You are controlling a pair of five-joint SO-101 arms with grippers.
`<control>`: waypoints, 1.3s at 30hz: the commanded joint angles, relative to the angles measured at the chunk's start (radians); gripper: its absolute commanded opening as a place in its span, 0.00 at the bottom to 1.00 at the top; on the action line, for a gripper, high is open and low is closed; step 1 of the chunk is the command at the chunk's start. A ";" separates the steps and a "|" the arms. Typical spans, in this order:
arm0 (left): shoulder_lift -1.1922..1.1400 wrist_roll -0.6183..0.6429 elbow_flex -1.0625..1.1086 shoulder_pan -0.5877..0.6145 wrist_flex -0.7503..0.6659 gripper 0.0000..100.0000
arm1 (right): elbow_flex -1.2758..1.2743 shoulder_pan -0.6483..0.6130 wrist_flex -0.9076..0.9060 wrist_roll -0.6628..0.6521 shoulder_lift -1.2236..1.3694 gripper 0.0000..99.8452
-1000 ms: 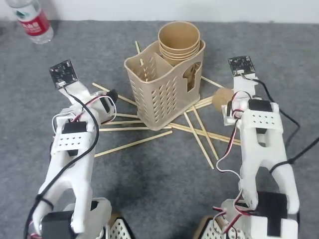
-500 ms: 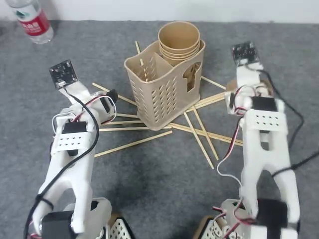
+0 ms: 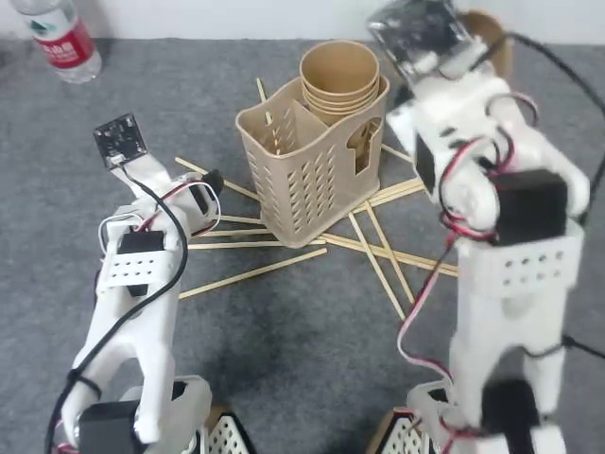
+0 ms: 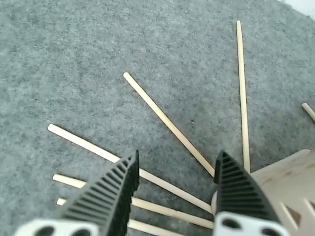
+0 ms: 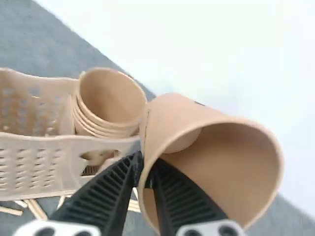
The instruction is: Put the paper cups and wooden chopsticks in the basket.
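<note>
Pinching a cup (image 5: 211,162) by its wall, the right gripper (image 5: 144,164) is holding it off the mat with its jaws drawn narrow on the paper. The cup is lying tilted, with its mouth turned toward the wrist camera. In the high view the right arm (image 3: 492,189) is standing raised beside the basket (image 3: 312,184), and the cup (image 3: 487,38) is peeking out behind the wrist, near the basket's far corner. A stack (image 3: 338,71) of cups is already sitting in one compartment of the basket, and in the right wrist view the held cup is hanging just beside that stack (image 5: 110,101), not touching it as far as can be told. The left gripper (image 4: 177,160) is hanging low over the mat (image 3: 302,359) with its jaws spread wide and nothing between them. Chopsticks (image 4: 170,123) are lying loose beneath it, fanned out around the foot of the basket on both sides. A bottle (image 3: 61,38) is standing at the far corner, well apart from the arms.
</note>
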State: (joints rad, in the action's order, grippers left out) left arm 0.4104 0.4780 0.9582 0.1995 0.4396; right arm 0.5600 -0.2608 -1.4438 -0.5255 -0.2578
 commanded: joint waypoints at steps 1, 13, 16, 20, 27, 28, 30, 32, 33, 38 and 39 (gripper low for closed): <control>0.017 -0.011 -0.005 -0.011 -0.021 0.24 | 0.270 -0.031 -0.038 -0.020 0.116 0.01; 0.017 -0.011 -0.004 -0.011 -0.049 0.24 | 0.540 -0.113 -0.053 -0.021 0.470 0.01; 0.017 -0.011 -0.004 -0.011 -0.049 0.24 | 0.543 -0.137 -0.065 -0.021 0.503 0.01; 0.017 -0.011 -0.004 -0.011 -0.049 0.24 | 0.543 -0.142 -0.130 -0.021 0.509 0.01; 0.017 -0.011 -0.004 -0.011 -0.049 0.24 | 0.545 -0.137 -0.162 -0.014 0.506 0.09; 0.017 -0.011 -0.002 -0.011 -0.049 0.24 | 0.549 -0.139 -0.151 -0.009 0.504 0.16; 0.017 -0.011 -0.002 -0.009 -0.049 0.24 | 0.562 -0.139 -0.128 0.041 0.513 0.28; 0.017 -0.011 -0.002 -0.009 -0.049 0.24 | 0.560 -0.137 -0.099 0.066 0.515 0.31; 0.017 -0.011 -0.002 -0.009 -0.049 0.24 | 0.562 -0.136 -0.084 0.066 0.515 0.30; 0.017 -0.011 -0.002 -0.009 -0.049 0.24 | 0.566 -0.070 0.027 0.074 0.504 0.25; 0.017 -0.011 -0.002 -0.009 -0.049 0.24 | 0.565 -0.045 0.045 0.091 0.513 0.24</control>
State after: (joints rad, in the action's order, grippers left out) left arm 0.4104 0.4780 0.9582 0.1995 0.4104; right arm 1.0740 -0.3667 -1.4653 -0.4626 0.2654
